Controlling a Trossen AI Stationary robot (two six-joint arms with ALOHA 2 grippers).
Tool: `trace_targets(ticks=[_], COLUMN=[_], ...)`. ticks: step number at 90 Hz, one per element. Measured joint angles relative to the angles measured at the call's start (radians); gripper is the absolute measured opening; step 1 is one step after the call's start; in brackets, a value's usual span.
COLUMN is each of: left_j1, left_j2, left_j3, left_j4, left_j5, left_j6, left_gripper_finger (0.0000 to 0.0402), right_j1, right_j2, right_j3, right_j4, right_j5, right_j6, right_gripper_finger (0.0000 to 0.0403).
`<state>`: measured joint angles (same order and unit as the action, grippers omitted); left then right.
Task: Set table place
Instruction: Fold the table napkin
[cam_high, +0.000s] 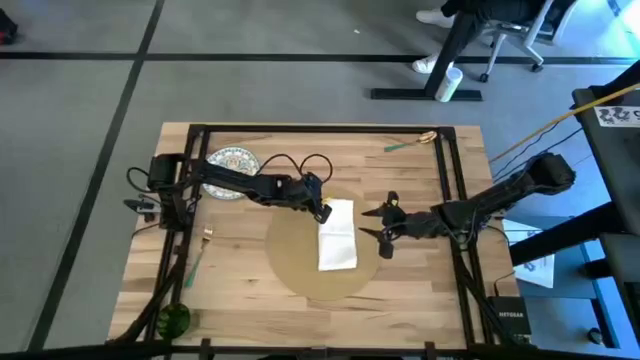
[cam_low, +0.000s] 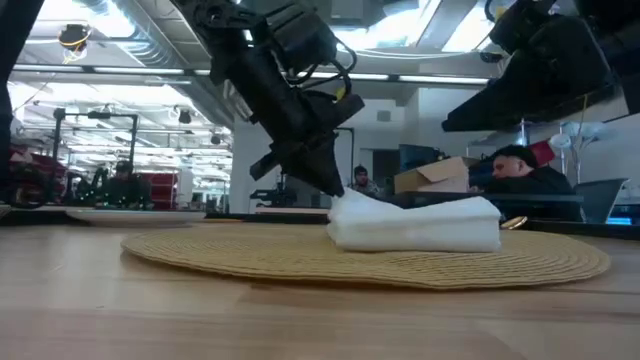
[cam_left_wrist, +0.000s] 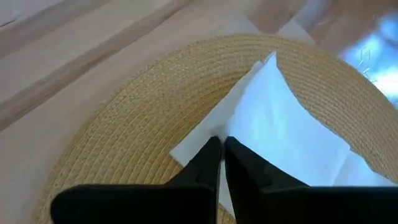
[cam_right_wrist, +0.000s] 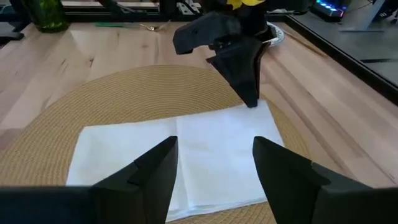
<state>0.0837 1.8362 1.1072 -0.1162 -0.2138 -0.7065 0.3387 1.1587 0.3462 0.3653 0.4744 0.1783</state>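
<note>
Table (cam_high: 240, 270), left gripper (cam_high: 323, 213) pinching napkin (cam_high: 338, 240)

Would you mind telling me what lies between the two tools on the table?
The white napkin on the round placemat lies between them in the high view: the left tool pinches its corner, and the open right tool hovers beside it.

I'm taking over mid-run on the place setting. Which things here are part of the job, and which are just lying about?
In the job:
- placemat on the table
- napkin lying on it
- left gripper, shut on the napkin's corner
- right gripper, open beside the mat
- patterned plate, fork, utensils, green glass, probably still to place

Lying about:
- office chair beyond the table
</note>
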Motion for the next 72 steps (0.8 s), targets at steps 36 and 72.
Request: trace_targets(ticks=[36,72], left_j1=[0.003,0.005], left_j2=[0.0,0.0], left_j3=[0.0,0.0], left_j4=[-0.009,-0.006], left_j5=[-0.045,-0.064], left_j6=[0.0,0.007], left_gripper_finger=[0.0004,0.0004], right_j1=[0.0,0.0], right_j2=[0.0,0.0], right_j3=[0.0,0.0], right_j4=[0.0,0.0], right_j5=[0.0,0.0], right_j6=[0.0,0.0], right_gripper_finger=[0.0195,0.0195])
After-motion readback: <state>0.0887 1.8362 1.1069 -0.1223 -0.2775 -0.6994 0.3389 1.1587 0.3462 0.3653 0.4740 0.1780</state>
